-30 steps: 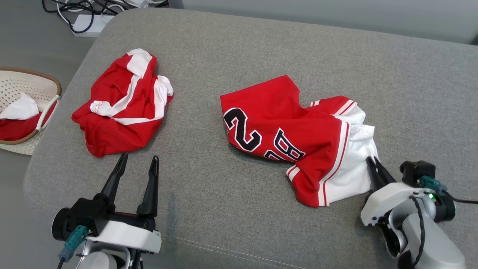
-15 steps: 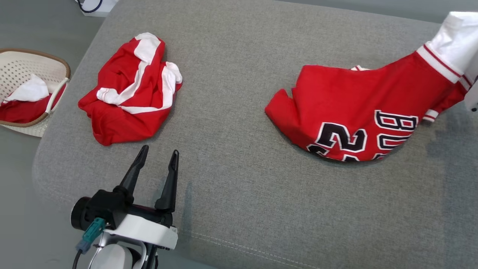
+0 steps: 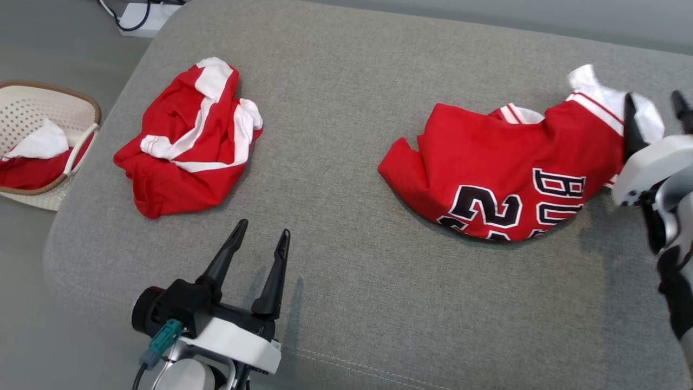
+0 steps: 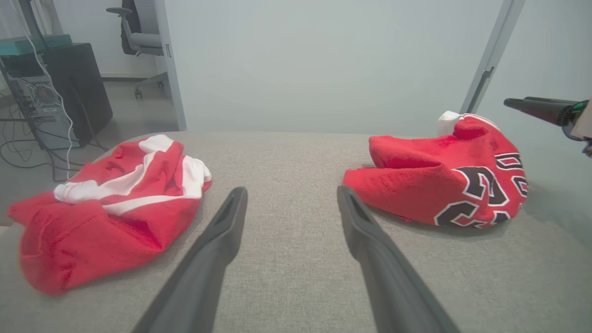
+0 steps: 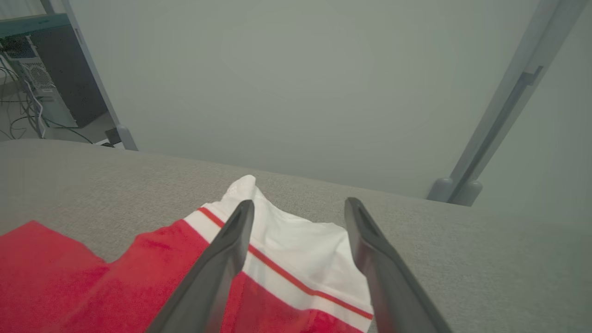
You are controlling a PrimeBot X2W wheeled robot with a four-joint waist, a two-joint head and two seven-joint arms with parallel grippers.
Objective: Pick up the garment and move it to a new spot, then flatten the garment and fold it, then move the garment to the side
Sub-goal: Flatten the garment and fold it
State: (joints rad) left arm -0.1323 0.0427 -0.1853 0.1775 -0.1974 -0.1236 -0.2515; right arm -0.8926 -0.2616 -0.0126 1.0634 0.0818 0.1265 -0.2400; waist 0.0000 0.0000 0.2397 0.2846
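Observation:
The red jersey (image 3: 503, 162) with black-and-white numbers and a white trimmed end lies crumpled on the right part of the grey cushion (image 3: 335, 97). My right gripper (image 3: 652, 97) stands open just above the jersey's white end (image 5: 296, 240), with its fingers either side of the cloth and holding nothing. In the left wrist view the jersey (image 4: 444, 185) sits to the right and the right gripper's fingers (image 4: 532, 104) show beyond it. My left gripper (image 3: 264, 227) is open over bare cushion near the front edge, well left of the jersey.
A second red and white garment (image 3: 184, 141) lies bunched at the cushion's left. A white basket (image 3: 81, 97) with more clothes stands on the floor at far left. Cables and a power strip (image 3: 141, 16) lie behind. Bare cushion lies between the two garments.
My right gripper, shut on the jersey's white end a second ago, lifted and dragged it to the right, then opened and let it drop. The head camera shifted as well.

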